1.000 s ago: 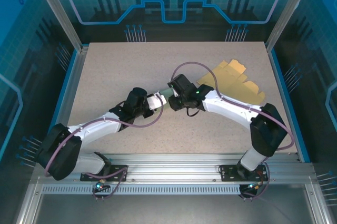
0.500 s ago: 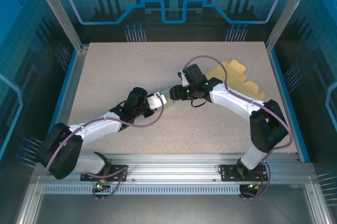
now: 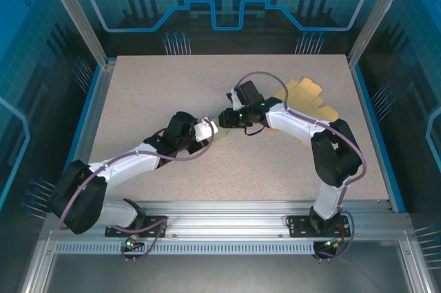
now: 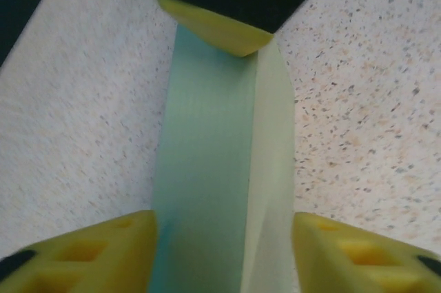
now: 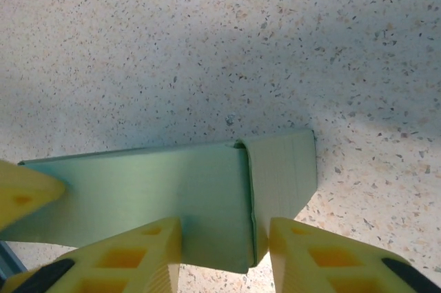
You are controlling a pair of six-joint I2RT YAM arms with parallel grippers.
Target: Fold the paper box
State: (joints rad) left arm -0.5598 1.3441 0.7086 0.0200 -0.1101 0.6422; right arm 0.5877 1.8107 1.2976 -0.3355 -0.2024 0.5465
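Note:
The paper box (image 3: 215, 126) is a pale green folded sleeve lying mid-table between both arms. In the left wrist view the box (image 4: 220, 169) fills the gap of my left gripper (image 4: 224, 251), both yellow pads against its sides. A fingertip (image 4: 213, 31) of the right gripper touches its far end. In the right wrist view my right gripper (image 5: 224, 251) straddles the other end of the box (image 5: 172, 196), pads pressed on either side of the crease where an end flap (image 5: 282, 169) sticks out. From above, the left gripper (image 3: 209, 129) and right gripper (image 3: 222, 120) meet tip to tip.
A flat yellow cardboard blank (image 3: 310, 103) lies at the back right, partly under the right arm. Speckled table (image 3: 158, 86) spreads out to the left and front. Blue rails and metal posts border the table.
The right gripper drew back toward the right, then returned left onto the box's end, and its elbow swung inward. The left arm barely moved while it stayed on the box.

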